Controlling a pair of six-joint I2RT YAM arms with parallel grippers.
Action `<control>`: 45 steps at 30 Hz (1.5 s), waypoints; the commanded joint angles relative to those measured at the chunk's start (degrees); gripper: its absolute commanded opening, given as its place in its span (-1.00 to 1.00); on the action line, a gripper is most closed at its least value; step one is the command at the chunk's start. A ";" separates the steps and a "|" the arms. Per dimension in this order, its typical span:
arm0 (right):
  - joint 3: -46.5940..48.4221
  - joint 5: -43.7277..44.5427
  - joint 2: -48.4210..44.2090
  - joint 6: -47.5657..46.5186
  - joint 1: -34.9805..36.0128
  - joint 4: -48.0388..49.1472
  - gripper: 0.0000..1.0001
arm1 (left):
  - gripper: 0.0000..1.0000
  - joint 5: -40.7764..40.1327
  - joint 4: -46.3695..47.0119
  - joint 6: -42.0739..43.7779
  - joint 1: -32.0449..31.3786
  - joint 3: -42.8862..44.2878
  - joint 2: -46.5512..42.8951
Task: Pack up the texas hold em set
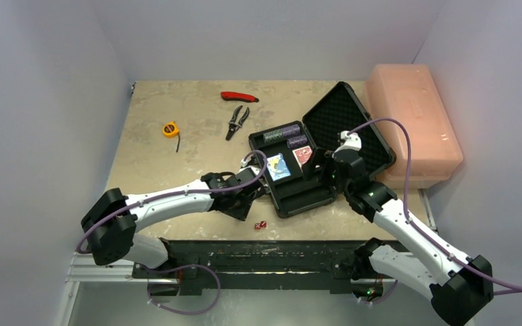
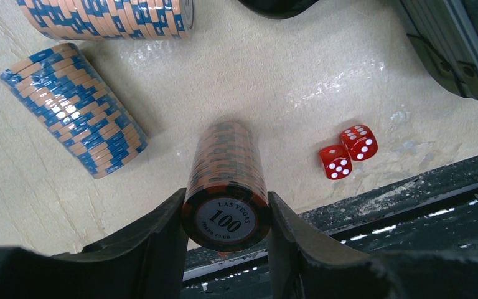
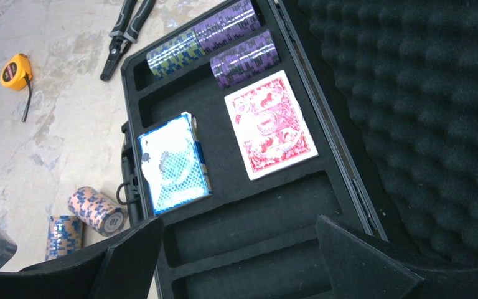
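Note:
The black briefcase [image 1: 298,204] lies open, foam lid [image 1: 346,122] back. It holds a blue card deck [image 3: 173,163], a red card deck [image 3: 269,124], two purple chip stacks [image 3: 227,25] and a green-blue stack [image 3: 171,53]; two long slots [image 3: 249,215] are empty. My left gripper [image 2: 226,227] is shut on an orange-black "100" chip stack [image 2: 226,180] held upright left of the case, by the front edge. Two blue-tan stacks [image 2: 74,106] lie beyond it. Two red dice [image 2: 347,152] lie right of it. My right gripper [image 3: 239,261] is open and empty over the empty slots.
A large pink box [image 1: 414,122] stands right of the case. Pliers [image 1: 236,122], a red-handled tool [image 1: 239,96] and a yellow tape measure [image 1: 170,128] lie on the far table. The table's front edge and a black rail [image 2: 411,205] run just in front of the dice.

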 commanded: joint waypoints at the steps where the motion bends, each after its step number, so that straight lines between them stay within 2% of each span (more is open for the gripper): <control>1: 4.93 -0.25 0.96 -0.27 0.10 -0.74 0.94 | -1.00 -1.53 1.98 -0.33 -0.42 2.22 -4.60; 21: 13.40 -6.08 -0.63 3.55 0.05 -8.19 0.95 | -1.00 -0.91 3.78 -2.44 -0.36 -1.64 -22.88; 35: 10.89 -8.17 -6.25 4.56 0.07 -8.95 0.95 | -1.00 -0.16 0.98 -3.46 -0.38 1.80 -27.35; 45: 8.54 -7.08 -9.82 4.38 0.06 -7.82 0.96 | -1.00 -0.26 3.89 -3.08 -0.39 4.99 -26.12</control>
